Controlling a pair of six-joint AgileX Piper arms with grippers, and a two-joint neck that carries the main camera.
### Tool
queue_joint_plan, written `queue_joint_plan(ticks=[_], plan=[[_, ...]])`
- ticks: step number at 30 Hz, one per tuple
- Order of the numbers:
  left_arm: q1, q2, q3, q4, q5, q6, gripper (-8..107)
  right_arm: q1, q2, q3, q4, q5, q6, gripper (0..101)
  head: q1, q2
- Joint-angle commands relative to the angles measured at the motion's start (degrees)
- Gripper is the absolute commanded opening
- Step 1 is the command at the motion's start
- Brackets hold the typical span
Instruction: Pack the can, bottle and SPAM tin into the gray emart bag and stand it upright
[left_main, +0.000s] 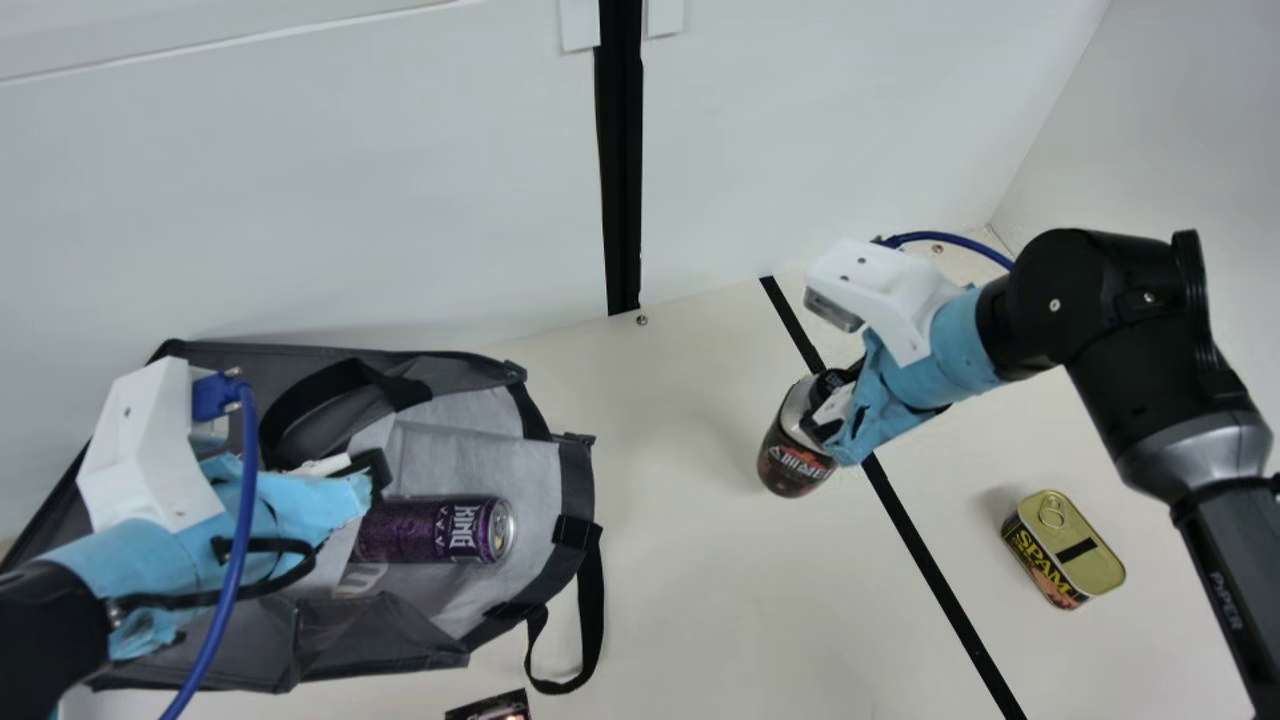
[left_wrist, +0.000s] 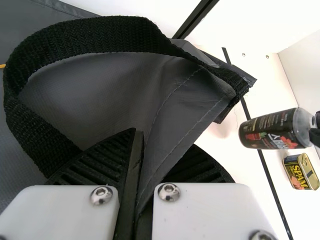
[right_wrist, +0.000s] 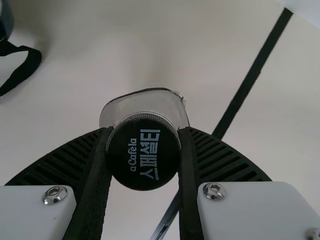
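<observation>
Bottle (left_main: 788, 468) packing looks like the current step, with the right gripper (right_wrist: 143, 150) clamped on its top at 3 o'clock from the bag (left_main: 480, 455), left gripper (left_wrist: 162, 142) pinching bag fabric, can (left_main: 430, 530) lying on the bag and SPAM tin (left_main: 1068, 545) at the bottle's 4 o'clock, so next it probably needs carrying toward 9 and lowering in.

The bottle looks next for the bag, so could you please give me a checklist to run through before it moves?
1. Right pincer gripping the bottle at its cap: ok.
2. Left pincer shut on the fabric of the bag: ok.
3. Can fully inside the bag: cannot tell; it lies sideways against light gray fabric.
4. Tin packed: not ok, on the table.
5. Bag upright: not ok, lying down.
</observation>
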Motion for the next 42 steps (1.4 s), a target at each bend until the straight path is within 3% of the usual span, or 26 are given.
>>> queue_joint_plan(ticks=[1,24,42], plan=[[0.0,0.0,0.0,0.0,0.0,0.0,-8,1.0,-0.3,0.5,0.2,0.1,-0.2,0,-1.3,0.0],[0.0,0.0,0.0,0.0,0.0,0.0,-8,12.5,-3.1,7.2,4.2,0.1,-4.2,0,-1.3,0.0],[0.0,0.0,0.0,0.0,0.0,0.0,-8,16.7,-4.9,7.3,8.8,0.1,-6.0,0,-1.3,0.0]])
